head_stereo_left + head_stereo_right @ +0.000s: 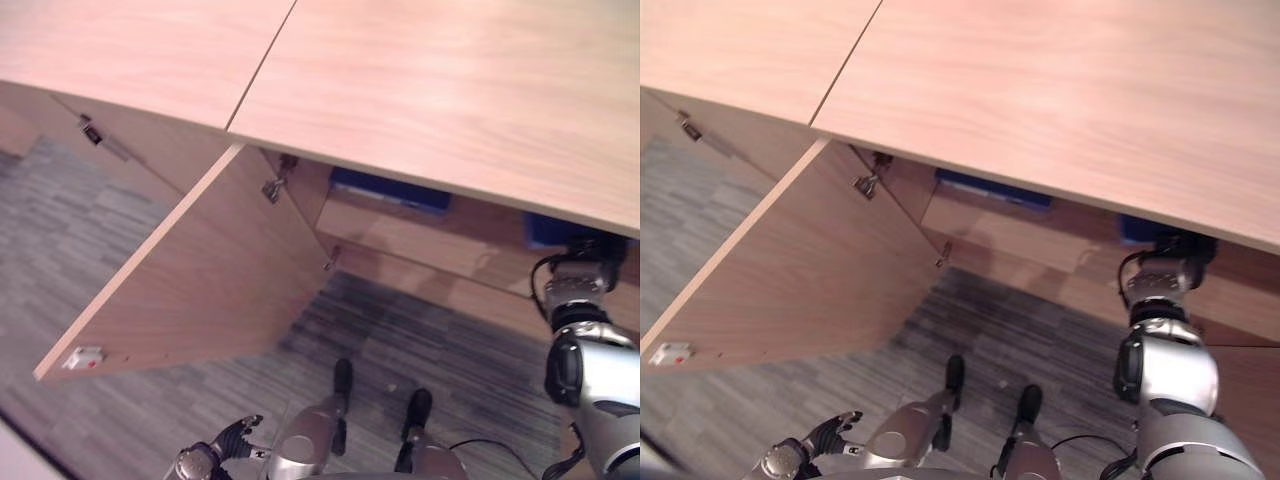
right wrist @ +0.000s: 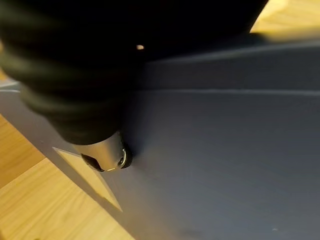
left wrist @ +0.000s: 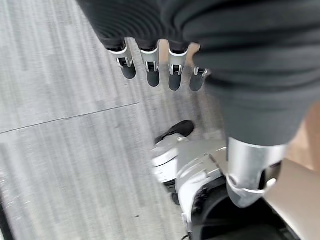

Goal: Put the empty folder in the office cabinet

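Note:
A blue folder (image 2: 225, 150) lies right against my right hand (image 2: 107, 157), whose thumb presses on its face above a wooden shelf (image 2: 30, 205). In the left eye view my right arm (image 1: 590, 350) reaches under the cabinet top (image 1: 450, 90), and a blue corner of the folder (image 1: 545, 230) shows beside the wrist. My left hand (image 1: 235, 437) hangs low by my side over the carpet, with its fingers (image 3: 150, 70) straight and nothing in them.
The cabinet's left door (image 1: 200, 280) stands swung wide open over the grey carpet (image 1: 90, 230). Another blue item (image 1: 390, 190) lies on an inner shelf further left. Metal hinges (image 1: 272, 188) stick out at the door's inner edge.

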Motion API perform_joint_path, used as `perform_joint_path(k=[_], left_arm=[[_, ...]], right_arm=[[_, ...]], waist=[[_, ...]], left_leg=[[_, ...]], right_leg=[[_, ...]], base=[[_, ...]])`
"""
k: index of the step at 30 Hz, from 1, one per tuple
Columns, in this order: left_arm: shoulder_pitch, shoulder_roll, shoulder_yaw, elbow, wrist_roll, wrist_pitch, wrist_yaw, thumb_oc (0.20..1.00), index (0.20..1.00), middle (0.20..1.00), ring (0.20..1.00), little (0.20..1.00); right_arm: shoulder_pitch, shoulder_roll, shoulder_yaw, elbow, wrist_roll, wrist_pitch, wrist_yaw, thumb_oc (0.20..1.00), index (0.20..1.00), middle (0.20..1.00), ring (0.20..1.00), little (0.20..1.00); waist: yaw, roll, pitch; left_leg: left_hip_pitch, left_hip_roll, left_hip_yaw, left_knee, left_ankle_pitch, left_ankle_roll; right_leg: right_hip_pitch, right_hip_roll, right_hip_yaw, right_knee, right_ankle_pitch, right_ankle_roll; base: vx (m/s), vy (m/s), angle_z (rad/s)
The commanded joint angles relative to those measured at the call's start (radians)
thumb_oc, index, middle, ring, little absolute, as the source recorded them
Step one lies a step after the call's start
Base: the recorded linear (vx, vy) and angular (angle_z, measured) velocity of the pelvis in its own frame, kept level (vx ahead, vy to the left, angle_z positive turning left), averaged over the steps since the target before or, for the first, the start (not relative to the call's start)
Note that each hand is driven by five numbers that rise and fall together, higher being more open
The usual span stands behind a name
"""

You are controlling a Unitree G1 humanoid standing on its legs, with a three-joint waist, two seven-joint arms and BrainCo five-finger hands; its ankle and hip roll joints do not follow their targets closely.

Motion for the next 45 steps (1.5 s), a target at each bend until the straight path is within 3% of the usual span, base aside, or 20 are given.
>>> perform_joint_path(k=[1,5,10,11,12,13,15,16,17,19,20,22,24,26,29,33,36,42,45], left_arm=[[-0.011,0.055,-0.059,-0.014,-0.011,-0.002,-0.005,1.000,1.000,1.000,1.000,1.000],[-0.013,0.066,-0.084,-0.021,0.000,-0.010,-0.015,1.000,1.000,1.000,1.000,1.000],[-0.018,0.080,-0.091,-0.004,0.018,-0.007,-0.027,1.000,1.000,1.000,1.000,1.000],[-0.021,0.087,-0.086,-0.001,0.025,-0.008,-0.029,1.000,1.000,1.000,1.000,1.000],[-0.031,0.097,-0.063,0.003,-0.003,-0.004,-0.019,1.000,1.000,1.000,1.000,1.000],[-0.031,0.096,-0.061,0.003,-0.003,-0.004,-0.019,1.000,1.000,1.000,1.000,1.000],[-0.042,0.098,-0.050,0.010,-0.048,-0.007,-0.017,1.000,1.000,1.000,1.000,1.000],[-0.042,0.100,-0.051,0.011,-0.054,-0.007,-0.020,1.000,1.000,1.000,1.000,1.000],[-0.064,0.100,-0.047,0.042,-0.060,0.004,0.011,1.000,1.000,1.000,1.000,1.000],[-0.060,0.086,-0.045,0.062,-0.066,-0.001,0.007,1.000,1.000,1.000,1.000,1.000],[-0.031,0.064,-0.047,0.081,-0.050,-0.002,-0.003,1.000,1.000,1.000,1.000,1.000],[-0.008,0.053,-0.040,0.103,-0.045,0.001,0.004,1.000,1.000,1.000,1.000,1.000],[0.012,0.035,-0.039,0.110,-0.034,0.002,-0.002,1.000,1.000,1.000,1.000,1.000],[0.018,0.028,-0.045,0.108,-0.026,0.001,-0.007,1.000,1.000,1.000,1.000,1.000],[0.021,0.009,-0.058,0.113,-0.023,0.012,0.005,1.000,1.000,1.000,1.000,1.000],[0.021,-0.012,-0.103,0.098,-0.008,0.012,-0.001,1.000,1.000,1.000,1.000,1.000],[0.033,-0.013,-0.133,0.094,0.027,-0.001,-0.017,1.000,1.000,1.000,1.000,1.000],[0.039,0.008,-0.145,0.060,0.043,-0.013,-0.020,1.000,1.000,1.000,1.000,1.000],[0.036,0.010,-0.140,0.038,0.001,-0.012,-0.008,1.000,1.000,1.000,1.000,1.000]], right_arm=[[-0.065,-0.110,0.026,-0.005,0.001,-0.047,0.004,0.200,0.200,0.200,0.200,0.200],[-0.109,-0.202,0.035,0.025,0.005,-0.056,-0.019,0.200,0.200,0.200,0.200,0.200],[-0.089,-0.235,0.013,0.034,0.032,-0.071,-0.018,0.200,0.200,0.200,0.200,0.200],[-0.075,-0.239,0.005,0.035,0.037,-0.071,-0.016,0.200,0.200,0.200,0.200,0.200],[-0.103,-0.225,0.018,0.021,0.042,-0.068,-0.009,0.200,0.200,0.200,0.200,0.200],[-0.106,-0.224,0.020,0.022,0.043,-0.068,-0.009,0.200,0.200,0.200,0.200,0.200],[-0.120,-0.212,0.019,0.012,0.058,-0.062,0.002,0.200,0.200,0.200,0.200,0.200],[-0.120,-0.210,0.020,0.014,0.060,-0.063,0.004,0.200,0.200,0.200,0.200,0.200],[-0.154,-0.227,0.042,0.026,0.063,-0.064,-0.023,0.200,0.200,0.200,0.200,0.200],[-0.162,-0.233,0.058,0.022,0.072,-0.060,-0.019,0.200,0.200,0.200,0.200,0.200],[-0.161,-0.233,0.061,0.039,0.070,-0.052,-0.008,0.200,0.200,0.200,0.200,0.200],[-0.181,-0.249,0.076,0.043,0.070,-0.057,-0.004,0.200,0.200,0.200,0.200,0.200],[-0.174,-0.244,0.083,0.034,0.063,-0.061,-0.003,0.200,0.200,0.200,0.200,0.200],[-0.168,-0.241,0.080,0.027,0.062,-0.066,0.001,0.200,0.200,0.200,0.200,0.200],[-0.168,-0.242,0.088,0.005,0.066,-0.081,0.002,0.200,0.200,0.200,0.200,0.200],[-0.222,-0.251,0.123,0.009,0.057,-0.081,-0.010,0.200,0.200,0.200,0.200,0.200],[-0.241,-0.251,0.131,0.037,0.059,-0.076,-0.021,0.200,0.200,0.200,0.200,0.200],[-0.264,-0.246,0.140,0.052,0.059,-0.061,-0.026,0.200,0.200,0.200,0.200,0.200],[-0.308,-0.266,0.175,0.055,0.055,-0.054,-0.032,0.200,0.200,0.200,0.200,0.200]], waist=[[0.043,-0.002,-0.042],[0.049,0.016,-0.033],[0.042,0.004,-0.046],[0.031,0.005,-0.047],[-0.006,0.022,-0.019],[-0.006,0.019,-0.018],[-0.007,0.017,-0.012],[-0.006,0.019,-0.011],[-0.015,-0.008,-0.020],[-0.031,-0.020,-0.025],[-0.030,-0.025,-0.049],[-0.025,-0.025,-0.067],[-0.028,-0.014,-0.080],[-0.031,-0.013,-0.079],[-0.036,-0.004,-0.071],[-0.011,0.019,-0.080],[0.007,0.041,-0.129],[0.031,0.045,-0.148],[0.049,0.066,-0.133]], left_leg=[[-0.047,0.002,0.028,0.141,-0.116,-0.037],[-0.108,-0.008,0.015,0.198,-0.138,-0.035],[-0.100,-0.004,0.005,0.213,-0.165,-0.025],[-0.084,-0.004,0.003,0.211,-0.177,-0.018],[-0.062,-0.003,0.009,0.229,-0.201,-0.006],[-0.063,-0.005,0.011,0.231,-0.202,-0.005],[-0.047,0.002,0.000,0.246,-0.219,-0.032],[-0.035,0.006,0.000,0.242,-0.227,-0.034],[0.006,0.024,0.010,0.215,-0.237,-0.071],[0.012,0.019,-0.001,0.206,-0.227,-0.074],[0.029,0.031,-0.004,0.200,-0.233,-0.080],[0.046,0.059,-0.002,0.174,-0.206,-0.090],[0.083,0.090,-0.005,0.160,-0.211,-0.100],[0.083,0.100,-0.010,0.158,-0.195,-0.104],[0.040,0.110,-0.040,0.218,-0.186,-0.121],[-0.042,0.022,-0.070,0.157,-0.131,-0.096],[-0.026,0.004,-0.059,0.037,-0.095,-0.079],[-0.033,-0.028,-0.043,0.010,-0.053,-0.065],[-0.043,-0.035,-0.037,0.008,-0.046,-0.059]], right_leg=[[-0.179,-0.115,0.047,0.227,-0.037,0.121],[-0.227,-0.126,0.034,0.289,-0.066,0.116],[-0.245,-0.141,0.019,0.344,-0.078,0.126],[-0.268,-0.155,0.020,0.399,-0.070,0.137],[-0.365,-0.174,0.057,0.559,0.008,0.172],[-0.370,-0.177,0.061,0.565,0.005,0.172],[-0.386,-0.213,0.091,0.506,-0.020,0.165],[-0.369,-0.208,0.088,0.493,-0.028,0.168],[-0.351,-0.239,0.066,0.283,-0.007,0.162],[-0.320,-0.225,0.090,0.203,0.029,0.168],[-0.297,-0.192,0.130,0.189,0.042,0.171],[-0.294,-0.165,0.147,0.191,0.053,0.166],[-0.276,-0.142,0.146,0.217,0.022,0.162],[-0.270,-0.137,0.142,0.221,0.021,0.154],[-0.252,-0.127,0.116,0.264,-0.025,0.124],[-0.257,-0.092,0.109,0.232,-0.021,0.110],[-0.240,-0.060,0.104,0.205,-0.043,0.110],[-0.228,-0.058,0.115,0.180,-0.022,0.111],[-0.251,-0.066,0.122,0.186,-0.013,0.112]], base=[[-0.04,-0.048,0.07],[-0.04,-0.050,0.26],[0.05,-0.034,0.21],[-0.02,0.105,0.13],[-0.02,0.102,0.14],[0.01,0.038,0.26],[0.11,-0.127,0.17],[0.18,-0.344,-0.10],[0.19,-0.338,-0.17],[0.12,-0.224,-0.02],[0.08,-0.072,0.20],[0.09,-0.118,0.12],[0.08,-0.109,-0.16],[0.01,-0.097,-0.35],[-0.07,-0.185,-0.12],[-0.03,-0.057,0.18],[0.06,0.025,0.13],[0.05,0.030,-0.14],[-0.04,0.056,-0.08]])
